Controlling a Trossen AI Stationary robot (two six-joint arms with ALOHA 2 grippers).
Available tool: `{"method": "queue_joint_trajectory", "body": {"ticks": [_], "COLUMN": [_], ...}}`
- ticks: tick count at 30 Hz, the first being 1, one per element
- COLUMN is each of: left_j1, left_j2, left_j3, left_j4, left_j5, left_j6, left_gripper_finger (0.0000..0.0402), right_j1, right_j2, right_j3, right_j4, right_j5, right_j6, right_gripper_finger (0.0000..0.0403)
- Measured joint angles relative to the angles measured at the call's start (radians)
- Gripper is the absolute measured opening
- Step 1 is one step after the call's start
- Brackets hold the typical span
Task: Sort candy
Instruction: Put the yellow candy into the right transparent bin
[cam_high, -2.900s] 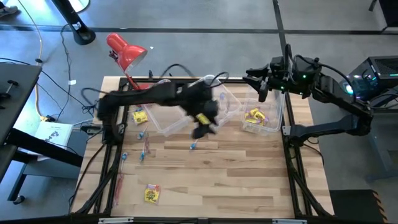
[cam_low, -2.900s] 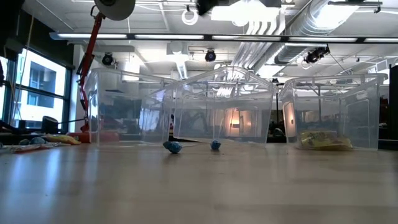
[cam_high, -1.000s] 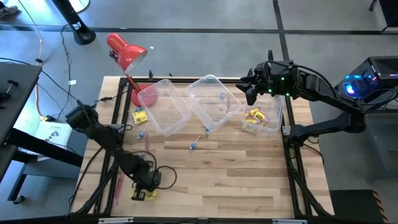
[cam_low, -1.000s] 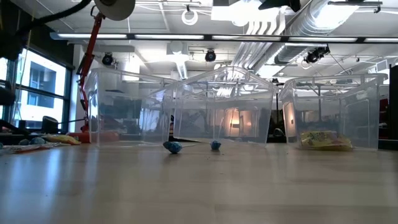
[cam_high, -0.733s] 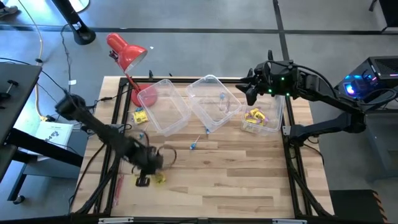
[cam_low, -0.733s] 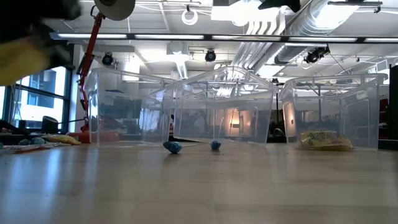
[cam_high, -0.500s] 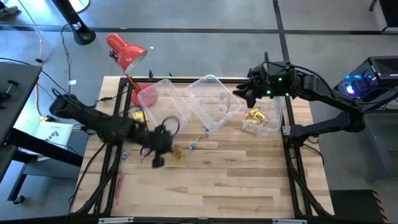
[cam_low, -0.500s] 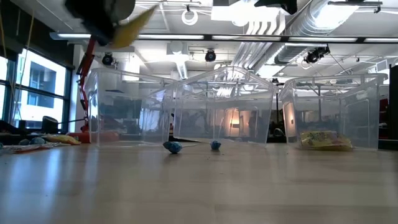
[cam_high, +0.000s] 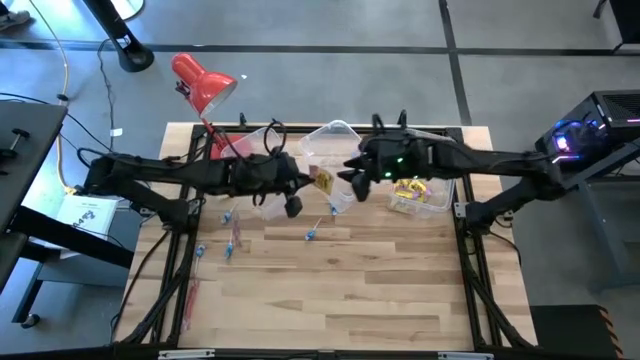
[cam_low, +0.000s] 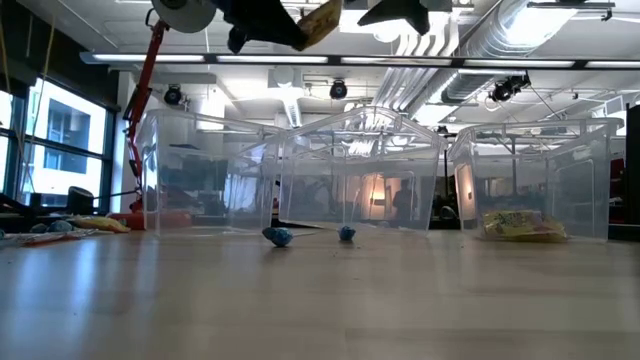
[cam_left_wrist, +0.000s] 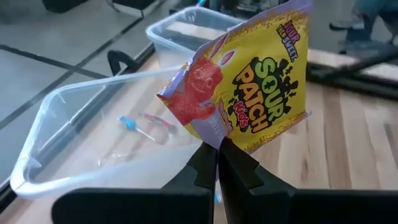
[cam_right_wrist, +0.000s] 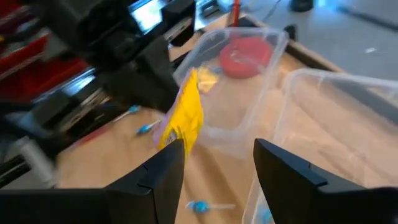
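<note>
We've lifted the Sour Patch packet (cam_left_wrist: 249, 87) off the surface; left hand (cam_left_wrist: 216, 163) pinches it over the middle bin (cam_high: 335, 135), right hand (cam_right_wrist: 217, 163) spread, ready for handover.

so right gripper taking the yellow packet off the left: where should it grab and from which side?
Probably the free upper half of the yellow packet. The left gripper pinches its bottom edge, so the packet stands up with the top clear. The right gripper is open and faces it; come straight in from the right arm's side, fingers across the flat faces, well above the left gripper's fingertips.
</note>
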Motion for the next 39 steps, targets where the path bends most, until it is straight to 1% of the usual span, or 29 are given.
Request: {"method": "queue_joint_trajectory", "body": {"ticks": [3,7,12,17,23,28,32,34,35,36,38,39], "left_j1": [0.014,0.027,0.037,0.037,0.037,0.037,0.037,0.037,0.037,0.037,0.037,0.037], "left_j2": [0.001,0.003,0.002,0.002,0.003,0.002,0.002,0.002,0.002,0.002,0.002,0.002], "left_j3": [0.0,0.0,0.0,0.0,0.0,0.0,0.0,0.0,0.0,0.0,0.0,0.0], "left_j4": [-0.003,-0.014,-0.034,-0.03,0.026,0.067,0.102,0.102,0.098,0.092,0.092,0.095], "left_j5": [-0.008,-0.025,-0.05,-0.078,-0.079,-0.079,-0.067,-0.066,-0.065,-0.061,-0.037,-0.027], "left_j6": [-0.002,-0.002,-0.012,-0.027,-0.029,-0.029,-0.028,-0.028,-0.028,-0.028,-0.028,-0.029], "left_gripper_finger": [0.0,0.0,0.0,0.0,0.0,0.0,0.0,0.0,0.0,0.0,0.0004,0.0007], "right_j1": [0.026,0.05,0.073,0.099,0.12,0.118,0.108,0.108,0.108,0.108,0.108,0.108], "right_j2": [0.045,0.089,0.083,0.05,0.077,0.117,0.148,0.153,0.153,0.152,0.138,0.131], "right_j3": [0.0,0.0,0.0,0.0,0.0,0.0,0.0,0.0,0.0,0.0,0.0,0.0], "right_j4": [0.068,0.14,0.128,0.135,0.149,0.187,0.252,0.253,0.249,0.24,0.205,0.198], "right_j5": [0.085,0.085,0.088,0.176,0.315,0.356,0.349,0.342,0.345,0.355,0.362,0.363], "right_j6": [-0.001,-0.008,-0.025,-0.025,-0.02,-0.006,-0.035,-0.058,-0.058,-0.052,-0.047,-0.052], "right_gripper_finger": [0.0188,0.0188,0.0188,0.0188,0.0188,0.0188,0.0187,0.0169,0.0149,0.0119,0.0046,0.0025]}}
